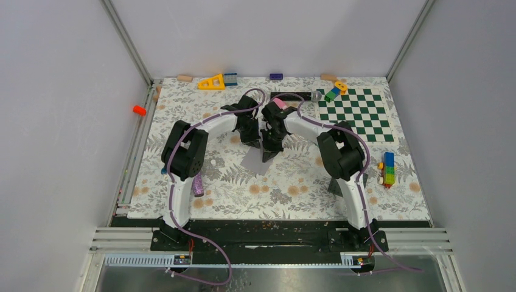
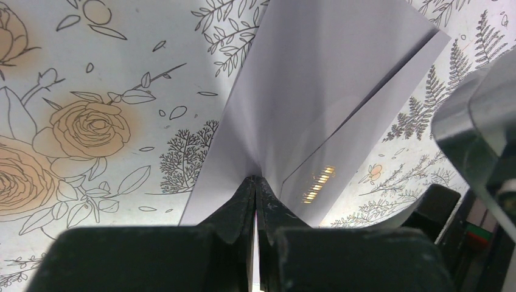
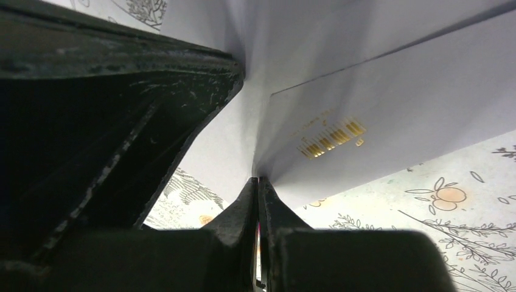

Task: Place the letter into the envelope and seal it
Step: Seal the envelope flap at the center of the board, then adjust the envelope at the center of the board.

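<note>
Left gripper [image 2: 255,185]: fingers are pressed together, pinching an edge of the envelope [image 2: 328,79]. Right gripper [image 3: 258,182]: fingers are likewise closed on the same envelope's paper. In the top view the envelope is held at the centre of the floral mat [image 1: 280,194], between the two wrists. Whether its far edge rests on the mat cannot be told. From the left fingertips the paper is seen fanning toward 1 o'clock. A gold barcode-like mark [image 3: 331,137] is noted through one layer. The checkerboard [image 1: 356,114] is located at 2 o'clock from the envelope.
</note>
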Robot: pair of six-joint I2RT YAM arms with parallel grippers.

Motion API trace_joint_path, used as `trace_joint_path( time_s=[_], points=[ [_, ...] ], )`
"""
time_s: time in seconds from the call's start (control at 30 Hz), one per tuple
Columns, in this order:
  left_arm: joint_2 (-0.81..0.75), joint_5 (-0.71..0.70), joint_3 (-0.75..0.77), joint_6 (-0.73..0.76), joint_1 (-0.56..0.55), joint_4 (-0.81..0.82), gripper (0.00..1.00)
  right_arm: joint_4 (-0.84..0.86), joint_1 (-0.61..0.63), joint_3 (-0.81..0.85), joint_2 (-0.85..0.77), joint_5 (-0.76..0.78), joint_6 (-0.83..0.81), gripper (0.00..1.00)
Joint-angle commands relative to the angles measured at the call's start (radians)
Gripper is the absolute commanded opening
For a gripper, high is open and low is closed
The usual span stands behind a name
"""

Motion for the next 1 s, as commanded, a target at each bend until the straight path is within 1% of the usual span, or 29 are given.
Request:
trace_joint_path(
  time_s=[0.0, 0.1, 0.17, 0.23, 0.3, 0.37, 0.43, 0.5, 0.67, 0.83, 0.9, 0.97],
  points=[
    [0.025, 0.0, -0.04, 0.016, -0.018, -0.014, 0.0, -0.004, -0.023, 0.031, -0.091, -0.064, -0.035, 0.0],
    [-0.022, 0.042, -0.053, 0.019, -0.012, 0.023, 0.11, 0.031, -0.088, 0.012, -0.161, -0.076, -0.05, 0.0],
    [-0.069, 0.063, -0.06, 0.021, -0.005, 0.049, 0.28, 0.078, -0.122, -0.021, -0.215, -0.068, -0.067, 0.01],
    [-0.108, 0.086, -0.067, 0.024, 0.005, 0.07, 0.42, 0.089, -0.147, -0.039, -0.258, -0.058, -0.109, 0.1],
    [-0.141, 0.102, -0.073, 0.031, 0.016, 0.089, 0.52, 0.092, -0.166, -0.046, -0.296, -0.048, -0.15, 0.22],
    [-0.17, 0.106, -0.078, 0.058, 0.025, 0.086, 0.59, 0.1, -0.177, -0.062, -0.337, -0.042, -0.187, 0.29],
    [-0.196, 0.082, -0.087, 0.099, 0.036, 0.065, 0.63, 0.108, -0.182, -0.079, -0.372, -0.047, -0.229, 0.34],
    [-0.229, 0.067, -0.121, 0.139, 0.048, 0.05, 0.64, 0.114, -0.184, -0.102, -0.407, -0.034, -0.274, 0.36],
    [-0.265, 0.051, -0.236, 0.194, 0.067, 0.029, 0.65, 0.145, -0.196, -0.183, -0.485, -0.011, -0.36, 0.38],
    [-0.257, 0.057, -0.306, 0.203, 0.067, 0.043, 0.65, 0.146, -0.205, -0.205, -0.535, 0.0, -0.389, 0.41],
    [-0.25, 0.06, -0.319, 0.203, 0.066, 0.048, 0.65, 0.146, -0.205, -0.206, -0.54, 0.026, -0.383, 0.48],
    [-0.238, 0.067, -0.329, 0.205, 0.065, 0.05, 0.65, 0.143, -0.206, -0.204, -0.533, 0.059, -0.356, 0.59]
  ],
)
